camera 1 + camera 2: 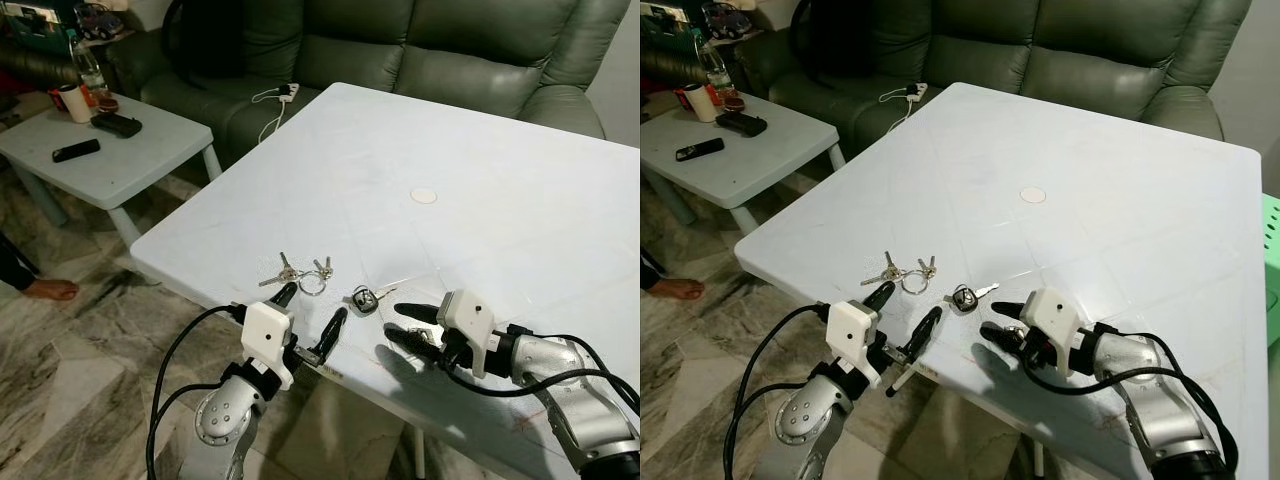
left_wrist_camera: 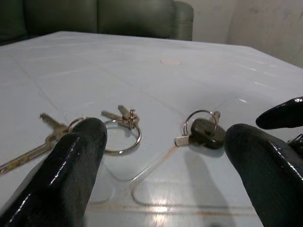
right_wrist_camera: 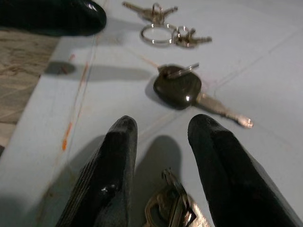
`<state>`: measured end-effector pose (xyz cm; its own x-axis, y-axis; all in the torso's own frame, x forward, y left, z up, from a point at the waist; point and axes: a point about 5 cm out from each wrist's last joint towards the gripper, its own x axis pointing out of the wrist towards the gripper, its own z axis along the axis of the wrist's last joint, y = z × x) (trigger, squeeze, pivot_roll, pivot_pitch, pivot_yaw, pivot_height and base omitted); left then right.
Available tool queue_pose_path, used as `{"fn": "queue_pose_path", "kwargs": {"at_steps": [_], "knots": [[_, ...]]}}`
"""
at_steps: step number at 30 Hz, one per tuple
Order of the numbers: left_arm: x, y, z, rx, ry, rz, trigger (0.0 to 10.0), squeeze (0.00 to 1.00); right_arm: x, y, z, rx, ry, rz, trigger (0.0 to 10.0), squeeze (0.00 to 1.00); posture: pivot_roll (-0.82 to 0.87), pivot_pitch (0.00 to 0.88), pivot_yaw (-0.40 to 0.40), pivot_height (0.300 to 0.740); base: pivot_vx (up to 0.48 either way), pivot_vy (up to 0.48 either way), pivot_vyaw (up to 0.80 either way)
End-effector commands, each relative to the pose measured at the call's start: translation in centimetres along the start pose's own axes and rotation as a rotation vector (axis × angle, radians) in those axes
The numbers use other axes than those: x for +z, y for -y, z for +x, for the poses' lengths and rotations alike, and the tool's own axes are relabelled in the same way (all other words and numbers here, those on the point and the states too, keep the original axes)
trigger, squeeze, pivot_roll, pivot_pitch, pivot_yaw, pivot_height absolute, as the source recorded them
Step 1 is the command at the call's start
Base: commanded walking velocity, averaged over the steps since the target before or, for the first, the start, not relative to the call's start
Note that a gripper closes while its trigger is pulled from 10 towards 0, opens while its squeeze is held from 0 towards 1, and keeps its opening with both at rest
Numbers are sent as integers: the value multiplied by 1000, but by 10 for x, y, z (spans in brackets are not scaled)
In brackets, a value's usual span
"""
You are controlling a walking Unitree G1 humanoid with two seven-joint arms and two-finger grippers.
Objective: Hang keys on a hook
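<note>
A bunch of silver keys on a ring [image 1: 305, 272] lies near the front edge of the white table [image 1: 480, 180]. A black-headed car key [image 1: 365, 298] lies just right of it. My left gripper [image 1: 310, 312] is open at the table edge, just in front of the silver bunch [image 2: 120, 135], with nothing between its fingers [image 2: 71, 170]. My right gripper [image 1: 405, 326] is open, low over the table and pointing left at the car key [image 3: 177, 87]. Another small metal key bunch [image 3: 168, 208] lies on the table between the bases of its fingers [image 3: 113, 161].
A white round disc [image 1: 425, 196] sits mid-table. A green sofa [image 1: 430, 50] with a charger cable [image 1: 278, 100] stands behind. At the left a low table [image 1: 110, 150] carries remotes, a cup and a bottle. A person's foot [image 1: 50, 290] rests on the marble floor.
</note>
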<state>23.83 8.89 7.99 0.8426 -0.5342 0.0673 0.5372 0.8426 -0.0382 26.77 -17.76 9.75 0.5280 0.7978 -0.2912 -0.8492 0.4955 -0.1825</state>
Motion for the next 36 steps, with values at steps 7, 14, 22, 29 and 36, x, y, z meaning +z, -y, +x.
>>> {"fn": "queue_pose_path", "kwargs": {"at_steps": [7,14,22,29,36], "knots": [[3,2,-2,4,14,3,10000,0,-5,11,-7,-24,-29,24,10000,0,-43,57,-49,721,0,0,0],[3,3,-3,5,13,0,10000,0,-9,23,-15,-56,-18,12,10000,0,-43,59,-47,721,0,0,0],[3,3,-3,4,9,2,10000,0,-14,27,-24,-61,-23,17,0,0,-47,70,-41,721,0,0,0],[3,2,-3,2,7,2,10000,0,-20,28,-29,-61,-43,12,10000,0,-50,73,-37,721,0,0,0],[3,2,-3,-4,6,3,10000,0,-23,33,-36,-73,-50,12,0,0,-55,73,-31,721,0,0,0]]}}
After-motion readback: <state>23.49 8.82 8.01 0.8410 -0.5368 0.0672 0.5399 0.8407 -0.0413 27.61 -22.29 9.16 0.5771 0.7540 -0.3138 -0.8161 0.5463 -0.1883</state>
